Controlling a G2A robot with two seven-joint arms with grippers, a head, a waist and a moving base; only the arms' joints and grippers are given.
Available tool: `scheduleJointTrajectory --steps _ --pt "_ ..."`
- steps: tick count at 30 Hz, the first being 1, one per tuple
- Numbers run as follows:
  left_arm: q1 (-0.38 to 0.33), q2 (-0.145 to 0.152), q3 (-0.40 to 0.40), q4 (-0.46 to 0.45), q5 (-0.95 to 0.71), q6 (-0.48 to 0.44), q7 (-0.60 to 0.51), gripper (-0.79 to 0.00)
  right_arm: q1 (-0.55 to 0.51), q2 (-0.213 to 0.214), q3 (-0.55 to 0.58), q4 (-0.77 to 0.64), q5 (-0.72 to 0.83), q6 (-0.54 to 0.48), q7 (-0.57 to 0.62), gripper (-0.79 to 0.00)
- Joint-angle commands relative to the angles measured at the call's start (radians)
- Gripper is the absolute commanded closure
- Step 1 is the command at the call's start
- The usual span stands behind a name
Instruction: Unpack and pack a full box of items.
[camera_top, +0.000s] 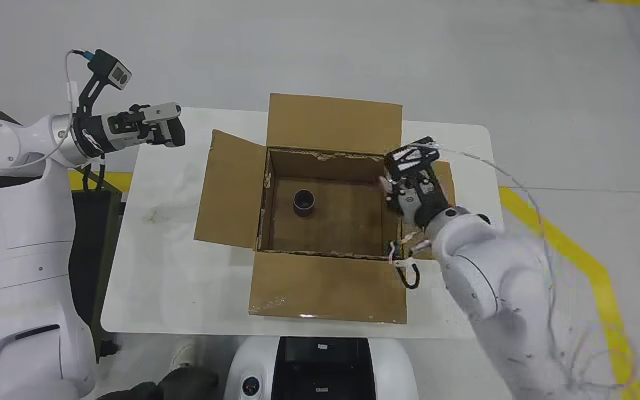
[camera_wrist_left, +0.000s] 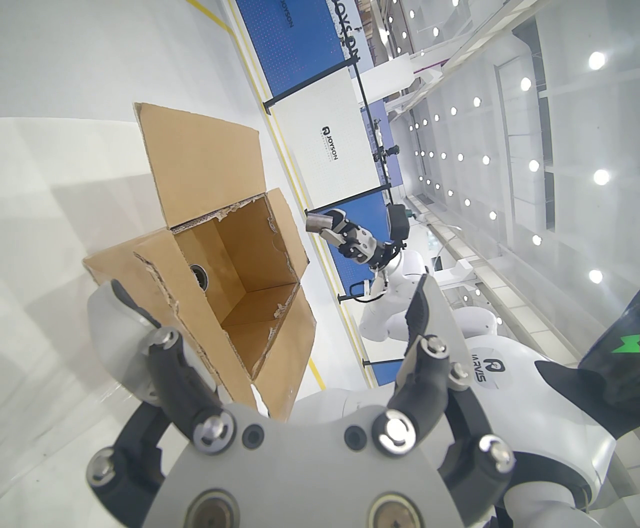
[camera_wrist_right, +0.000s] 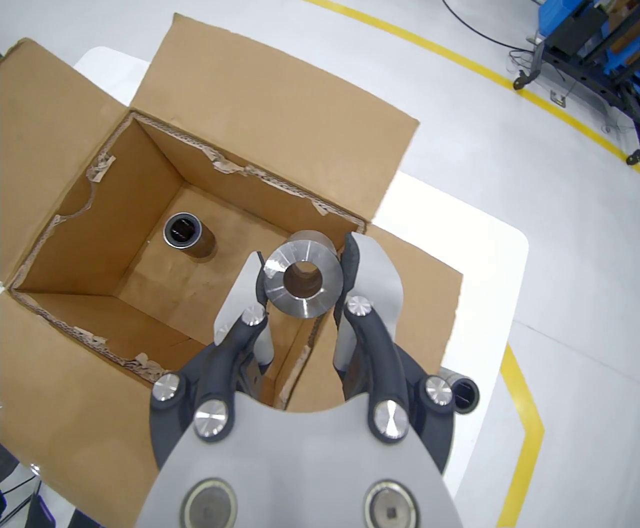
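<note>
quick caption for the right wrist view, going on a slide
Right end effector holding a metal sleeve over the rim of the open cardboard box; a second sleeve stands inside.

Bright, even light from ceiling lamps (camera_wrist_left: 596, 60)

Open cardboard box (camera_top: 330, 280), dark cylinder (camera_top: 305, 204) upright inside, steel ring (camera_wrist_right: 302, 285) above
</note>
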Motion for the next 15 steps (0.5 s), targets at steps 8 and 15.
scheduleJointTrajectory --steps 8,15 --pt "0.0 0.0 0.0 0.0 0.0 0.0 0.0 -0.785 0.165 -0.05 -0.199 0.218 0.025 0.051 0.0 0.0" --pt "0.0 0.0 0.0 0.0 0.0 0.0 0.0 -0.785 0.252 -0.083 -0.257 0.37 0.066 0.079 0.008 0.0"
